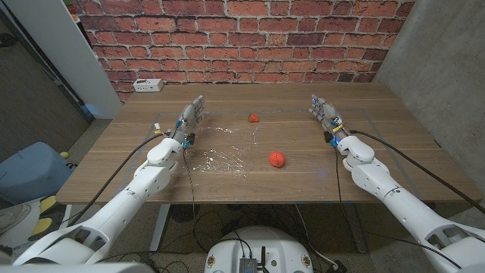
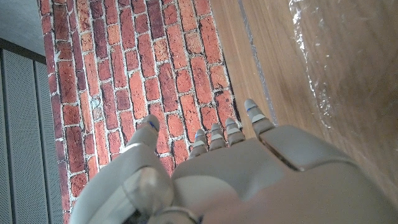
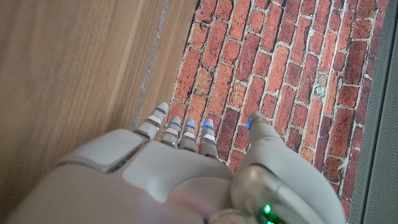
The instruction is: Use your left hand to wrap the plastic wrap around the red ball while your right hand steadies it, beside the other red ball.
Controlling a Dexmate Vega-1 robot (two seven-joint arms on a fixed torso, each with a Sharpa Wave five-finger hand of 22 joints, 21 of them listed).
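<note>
A sheet of clear plastic wrap (image 1: 221, 149) lies crinkled on the wooden table (image 1: 303, 182), left of the middle. One red ball (image 1: 277, 158) sits just right of the wrap's front edge. A second, smaller-looking red ball (image 1: 254, 117) lies farther back. My left hand (image 1: 189, 117) stands at the wrap's left edge, fingers apart and reaching away, holding nothing. My right hand (image 1: 326, 114) stands off to the right of both balls, also holding nothing. The wrap (image 2: 323, 68) shows beside my left hand (image 2: 249, 174) in the left wrist view. My right hand (image 3: 180, 174) shows over bare wood.
A white power strip (image 1: 147, 85) lies at the table's far left corner. A brick wall (image 1: 242, 30) runs behind the table. A blue bin (image 1: 34, 171) stands on the floor to the left.
</note>
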